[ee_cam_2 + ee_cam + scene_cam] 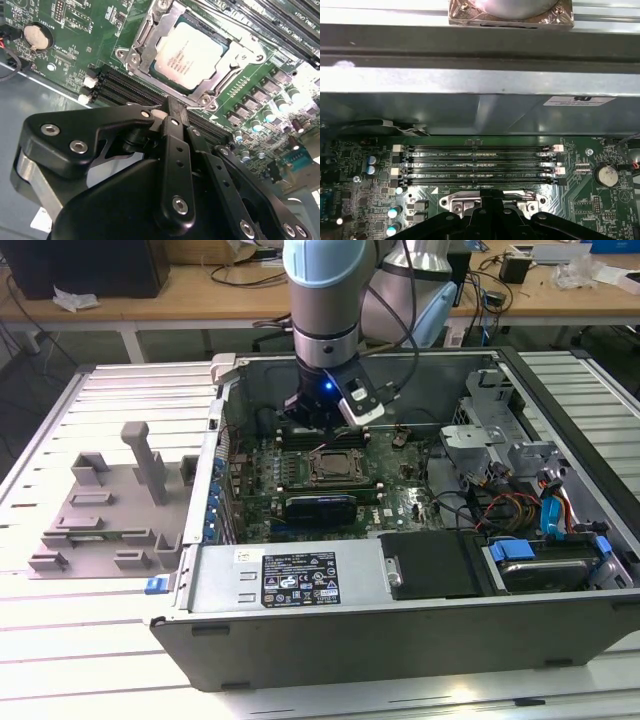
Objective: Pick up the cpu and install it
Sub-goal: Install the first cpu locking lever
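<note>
- Inside the open computer case [300, 640], the cpu [192, 56] sits seated in the motherboard socket [145, 45], silvery top showing.
- Gripper [172, 112] hangs just above the board, its dark fingers pressed together and holding nothing; in the second wrist view the cpu lies at about 12 o'clock from its tip.
- Grey tray [100, 515] rests outside the case, at 9 o'clock of it in the exterior view.
</note>
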`<state>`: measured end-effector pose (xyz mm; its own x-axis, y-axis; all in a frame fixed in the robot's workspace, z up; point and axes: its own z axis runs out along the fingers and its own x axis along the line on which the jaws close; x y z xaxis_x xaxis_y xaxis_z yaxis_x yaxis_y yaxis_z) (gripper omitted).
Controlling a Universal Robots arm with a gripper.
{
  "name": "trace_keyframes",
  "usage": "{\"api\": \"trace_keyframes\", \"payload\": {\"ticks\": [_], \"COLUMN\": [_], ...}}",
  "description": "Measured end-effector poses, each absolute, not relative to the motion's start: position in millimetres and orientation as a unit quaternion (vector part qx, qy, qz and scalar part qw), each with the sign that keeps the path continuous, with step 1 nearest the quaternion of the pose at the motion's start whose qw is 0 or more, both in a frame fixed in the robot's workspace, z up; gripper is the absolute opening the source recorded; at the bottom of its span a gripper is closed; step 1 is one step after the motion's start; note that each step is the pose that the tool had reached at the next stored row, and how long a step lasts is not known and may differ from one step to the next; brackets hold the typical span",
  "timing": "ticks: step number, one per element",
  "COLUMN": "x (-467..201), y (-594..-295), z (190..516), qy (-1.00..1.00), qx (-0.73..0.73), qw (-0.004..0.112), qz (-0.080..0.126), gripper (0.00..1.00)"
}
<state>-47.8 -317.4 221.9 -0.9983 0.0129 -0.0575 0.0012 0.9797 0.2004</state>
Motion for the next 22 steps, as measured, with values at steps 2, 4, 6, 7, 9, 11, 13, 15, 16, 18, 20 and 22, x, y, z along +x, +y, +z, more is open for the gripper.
{"api": "trace_keyframes", "payload": {"ticks": [2, 4, 6, 7, 9, 11, 13, 15, 16, 18, 20, 22], "x": [-48, -48, -48, -48, -48, -48, -48, -50, -50, -52, -54, -54], "y": [-317, -317, -316, -316, -314, -311, -307, -302, -301, -298, -298, -298], "z": [220, 219, 218, 217, 216, 214, 213, 212, 212, 211, 210, 209], "qy": [0.995, 0.994, 0.994, 0.994, 0.994, 0.994, 0.994, 0.994, 0.994, 0.994, 0.995, 0.995], "qx": [0.002, 0.0, -0.002, -0.003, -0.004, -0.004, -0.004, -0.005, -0.005, -0.006, -0.007, 0.001], "qw": [0.035, 0.043, 0.05, 0.052, 0.053, 0.055, 0.058, 0.061, 0.062, 0.064, 0.069, 0.072], "qz": [0.098, 0.096, 0.095, 0.095, 0.095, 0.094, 0.093, 0.09, 0.089, 0.085, 0.076, 0.071], "gripper": [0.11, 0.11, 0.11, 0.11, 0.11, 0.11, 0.11, 0.11, 0.11, 0.11, 0.11, 0.11]}}
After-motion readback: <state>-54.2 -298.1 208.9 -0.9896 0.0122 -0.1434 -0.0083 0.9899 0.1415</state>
